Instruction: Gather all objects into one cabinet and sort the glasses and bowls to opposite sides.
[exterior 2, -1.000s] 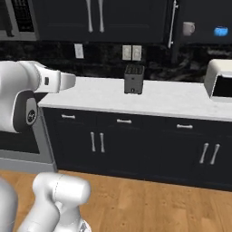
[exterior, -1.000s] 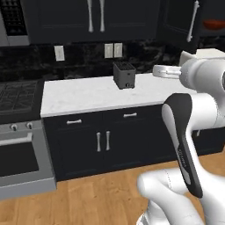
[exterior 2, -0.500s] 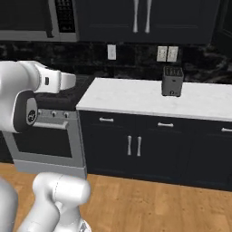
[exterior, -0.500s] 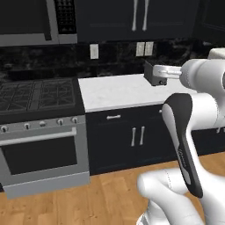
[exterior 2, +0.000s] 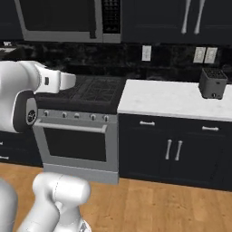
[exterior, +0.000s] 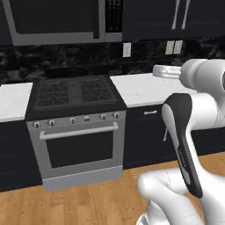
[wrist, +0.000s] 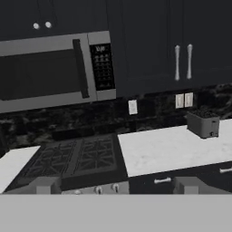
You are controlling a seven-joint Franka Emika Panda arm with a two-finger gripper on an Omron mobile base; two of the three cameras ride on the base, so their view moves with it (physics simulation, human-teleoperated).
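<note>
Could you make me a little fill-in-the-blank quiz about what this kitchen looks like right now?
1. The microwave hangs directly above the ____.
2. The toaster stands on the white ____.
3. The oven door below the burners is ____.
4. The floor is made of ____.

Missing words: stove; counter; closed; wood

base views: behind arm, facing stove (exterior: 74,94) (shared) | hand view: level, closer
</note>
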